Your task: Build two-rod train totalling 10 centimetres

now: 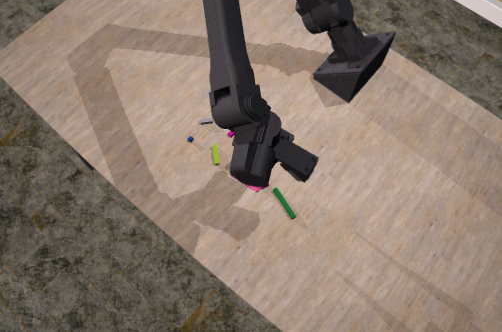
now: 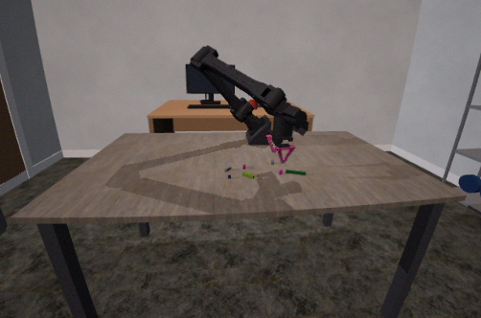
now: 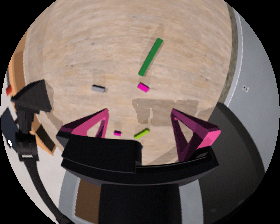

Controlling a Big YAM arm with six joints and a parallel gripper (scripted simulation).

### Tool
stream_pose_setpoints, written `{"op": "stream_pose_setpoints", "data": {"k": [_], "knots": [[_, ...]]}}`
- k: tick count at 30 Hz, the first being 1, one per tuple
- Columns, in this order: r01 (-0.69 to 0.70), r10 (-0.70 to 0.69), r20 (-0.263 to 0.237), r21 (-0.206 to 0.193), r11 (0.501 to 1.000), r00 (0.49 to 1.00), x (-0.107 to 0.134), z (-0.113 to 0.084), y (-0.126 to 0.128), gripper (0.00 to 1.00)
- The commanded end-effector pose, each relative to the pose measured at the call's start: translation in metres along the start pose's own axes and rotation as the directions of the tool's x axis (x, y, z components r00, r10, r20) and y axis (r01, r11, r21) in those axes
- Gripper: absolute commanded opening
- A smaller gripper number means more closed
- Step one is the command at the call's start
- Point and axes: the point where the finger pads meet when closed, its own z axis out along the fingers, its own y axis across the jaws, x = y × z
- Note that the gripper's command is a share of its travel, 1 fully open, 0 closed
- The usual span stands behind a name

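Note:
The green rod lies flat. A magenta rod lies just off its near end in the wrist view, with a small gap, turned roughly crosswise to it; the arm hides this rod in the top view. A second magenta rod lies apart, near the lime rod. My gripper is open and empty above the table. Its fingers stand wide apart; their tips are short of the nearer magenta rod in the wrist view.
A grey rod lies on the arm's side of the green rod. Another grey rod and a small blue rod lie beyond the lime rod. The arm's base stands on the table.

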Motion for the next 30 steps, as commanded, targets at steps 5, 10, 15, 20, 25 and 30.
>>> {"op": "stream_pose_setpoints", "data": {"k": [5,10,15,20,25,30], "knots": [[-0.097,0.096,0.018,0.047,0.994,0.995,0.01,-0.02,-0.024,1.0],[-0.168,0.167,0.021,0.052,0.984,0.986,0.009,-0.023,-0.025,1.0],[-0.259,0.258,0.023,0.04,0.965,0.966,0.016,-0.019,-0.025,1.0],[-0.253,0.252,0.024,0.043,0.966,0.967,0.013,-0.021,-0.025,1.0],[-0.342,0.341,0.026,0.034,0.939,0.94,0.018,-0.018,-0.026,1.0],[-0.326,0.325,0.028,0.047,0.944,0.945,0.011,-0.023,-0.026,1.0]]}}
